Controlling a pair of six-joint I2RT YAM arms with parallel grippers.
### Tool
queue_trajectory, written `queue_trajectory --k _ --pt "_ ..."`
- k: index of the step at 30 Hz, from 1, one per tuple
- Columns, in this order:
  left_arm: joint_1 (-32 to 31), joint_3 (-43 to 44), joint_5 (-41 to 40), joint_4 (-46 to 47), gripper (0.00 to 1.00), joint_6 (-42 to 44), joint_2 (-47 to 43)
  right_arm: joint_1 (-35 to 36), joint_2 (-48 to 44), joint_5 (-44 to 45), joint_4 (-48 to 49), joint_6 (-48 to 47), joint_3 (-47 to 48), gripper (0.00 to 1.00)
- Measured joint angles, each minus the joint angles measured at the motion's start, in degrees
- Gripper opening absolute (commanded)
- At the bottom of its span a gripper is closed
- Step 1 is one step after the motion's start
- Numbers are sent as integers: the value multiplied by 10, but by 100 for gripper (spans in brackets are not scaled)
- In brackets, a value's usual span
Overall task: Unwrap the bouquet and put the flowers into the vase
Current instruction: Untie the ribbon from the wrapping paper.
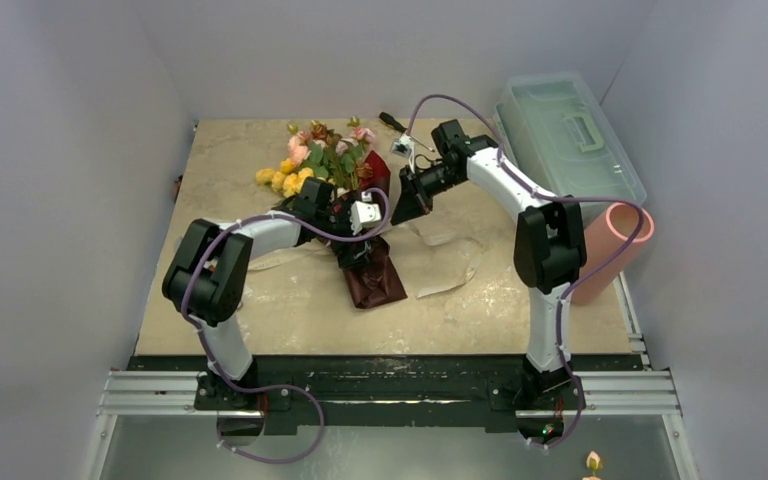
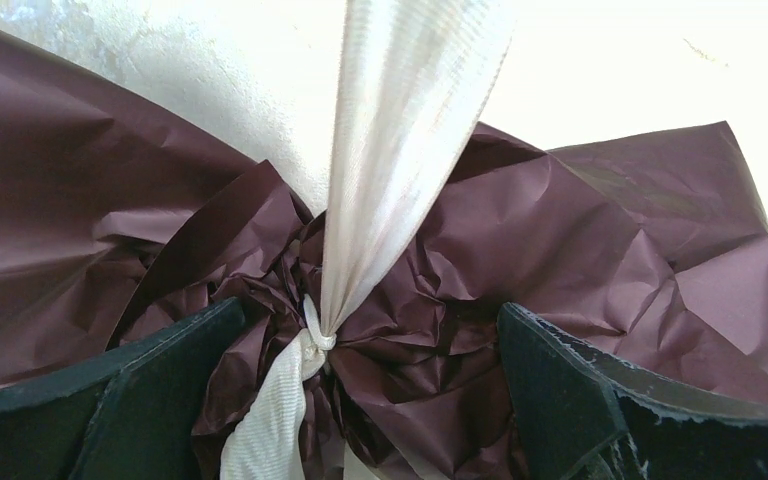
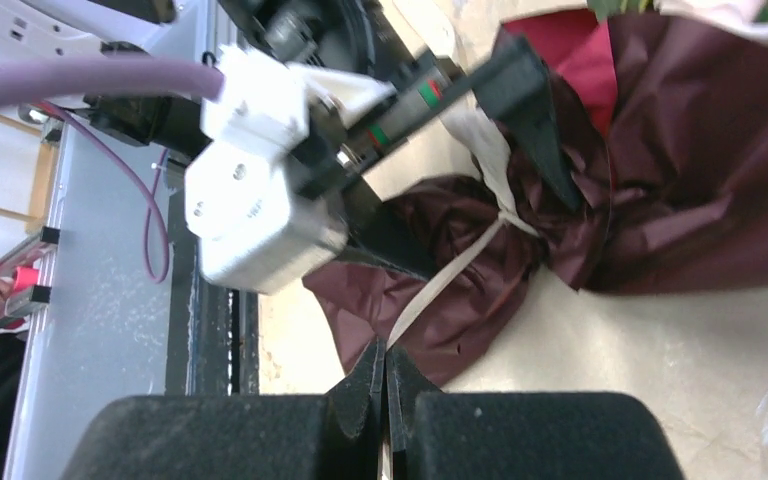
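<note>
Left end effector (image 1: 357,238) hangs over the middle of the bouquet (image 1: 335,172) in the top view. The right end effector (image 1: 398,210) is just beside it on the right. The bouquet has pink, yellow and orange flowers (image 1: 300,150) with green leaves, wrapped in dark red crinkly paper (image 1: 375,282). It lies flat near the middle of the worktop (image 1: 260,310). Its long way runs from far to near. The flower heads point to the far edge, a bit to the left, and the paper tail points to the near edge. The pink vase (image 1: 615,235) is at the right edge, well apart from the bouquet. A clear box (image 1: 570,130) sits at the far right corner. The worktop looks like pale tan stone, with plain grey walls (image 1: 60,150) on three sides.

From the left wrist, the two dark fingers (image 2: 160,390) stand wide apart, one on each side of the tied neck. A cream ribbon (image 2: 400,150) is knotted there and goes up tight.

From the right wrist, the right end effector's fingers are squeezed together on the ribbon's loose end. The ribbon runs straight from them to the knot.
</note>
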Motion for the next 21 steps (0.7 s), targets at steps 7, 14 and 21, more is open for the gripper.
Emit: queue_trajectory --k 7,14,21 --pt "0 4 5 3 100 0 3 5 -7 -7 28 22 -1 0" --pt "1 13 6 -12 100 -16 -3 2 -10 45 23 -2 -33 25" --pt "-13 60 9 -11 100 -100 -37 3 -10 101 34 1 -38 64"
